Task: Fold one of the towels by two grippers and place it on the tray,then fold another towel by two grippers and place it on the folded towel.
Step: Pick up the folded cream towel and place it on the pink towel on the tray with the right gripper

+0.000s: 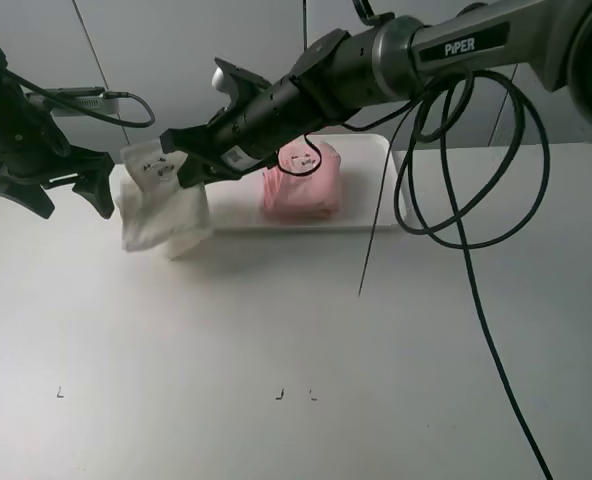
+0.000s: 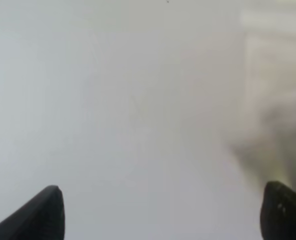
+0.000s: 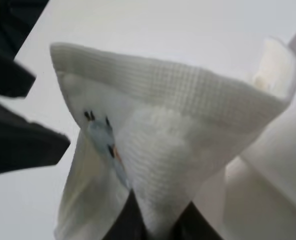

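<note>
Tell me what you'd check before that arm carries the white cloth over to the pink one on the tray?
1. Right gripper shut on the cream towel: ok.
2. Left gripper open and let go: ok.
3. Pink towel folded, lying on the tray: ok.
4. Cream towel folded neatly: cannot tell; it hangs bunched.
5. Black cable clear of the tray: not ok; it loops beside the tray's right end.

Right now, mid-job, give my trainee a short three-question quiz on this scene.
1. True or false: the pink towel lies on the tray.
2. Which tool holds the cream towel? A) left tool B) right tool
3. Fill in: the left tool's jaws are ____.

Key: 1 true; 2 B; 3 open.
</note>
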Available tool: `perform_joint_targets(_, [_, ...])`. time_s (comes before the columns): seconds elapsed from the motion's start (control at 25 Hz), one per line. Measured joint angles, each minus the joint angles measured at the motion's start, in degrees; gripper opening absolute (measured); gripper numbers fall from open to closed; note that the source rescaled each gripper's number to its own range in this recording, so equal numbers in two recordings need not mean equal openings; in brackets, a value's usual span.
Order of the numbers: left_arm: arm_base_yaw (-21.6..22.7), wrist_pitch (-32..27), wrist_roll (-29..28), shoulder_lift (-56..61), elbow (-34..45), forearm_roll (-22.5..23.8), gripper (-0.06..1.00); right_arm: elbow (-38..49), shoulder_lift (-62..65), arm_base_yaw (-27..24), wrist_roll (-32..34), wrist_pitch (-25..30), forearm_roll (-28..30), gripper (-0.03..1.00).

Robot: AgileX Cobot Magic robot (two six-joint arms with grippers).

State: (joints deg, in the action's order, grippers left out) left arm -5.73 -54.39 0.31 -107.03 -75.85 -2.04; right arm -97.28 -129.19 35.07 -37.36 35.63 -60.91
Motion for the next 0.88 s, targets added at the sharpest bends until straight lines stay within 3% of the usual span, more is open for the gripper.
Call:
perform_joint_targets(0.16, [0.00, -0.21, 0.00, 0.00, 0.00, -0.28, 1.00, -4.20, 0.93, -6.65, 5.87, 1.03, 5.29, 0.06])
perform_joint_targets(0.4, [0.00, -0.21, 0.00, 0.00, 0.00, -0.66, 1.00, -5.23, 0.87, -15.34, 10.99, 4.79, 7.66, 0.06])
perform_joint_targets(0.68, [0.00, -0.21, 0.89, 0.00, 0.00, -1.62, 1.00, -5.32, -0.81, -16.80, 18.33, 7.71, 14.60, 0.07])
perform_joint_targets(0.76, [0.00, -0.51, 1.14, 0.00, 0.00, -1.87, 1.00, -5.32, -1.43, -16.80, 19.07, 6.67, 16.01, 0.21])
perform_joint_targets(0.84, [0.00, -0.63, 1.14, 0.00, 0.00, -2.12, 1.00, -5.32, -1.57, -16.80, 19.07, 4.56, 16.67, 0.55])
perform_joint_targets(0.88, [0.00, -0.63, 1.25, 0.00, 0.00, -2.12, 1.00, -5.32, -1.57, -16.80, 19.07, 3.82, 16.76, 0.77])
